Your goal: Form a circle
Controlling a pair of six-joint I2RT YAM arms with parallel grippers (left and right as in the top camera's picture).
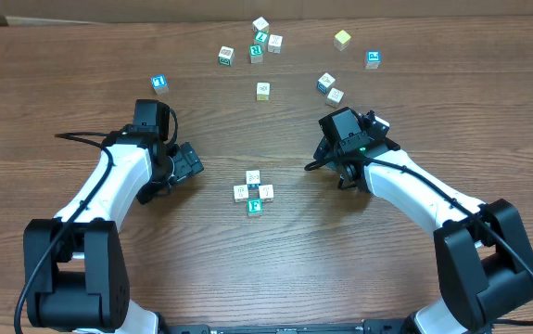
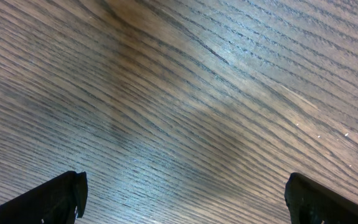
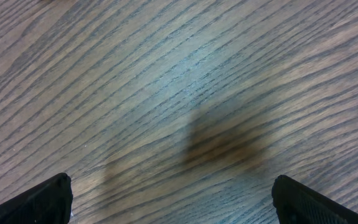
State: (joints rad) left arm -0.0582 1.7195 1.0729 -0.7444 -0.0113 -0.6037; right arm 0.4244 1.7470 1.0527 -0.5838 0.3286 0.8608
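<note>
Though small overhead, the circle: lettering illegible.

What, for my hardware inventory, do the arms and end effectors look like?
Left arm and right arm each have a smooth white link between bulky black joints, with a thin black cable along it. The left end effector and right end effector are matte black. A green light glows on the right wrist.

Legible text: none; the circle of four cubes at the centre of the table bears green and blue printed faces, characters too small to read; loose cubes toward 12 o'clock likewise printed, likewise unreadable.
</note>
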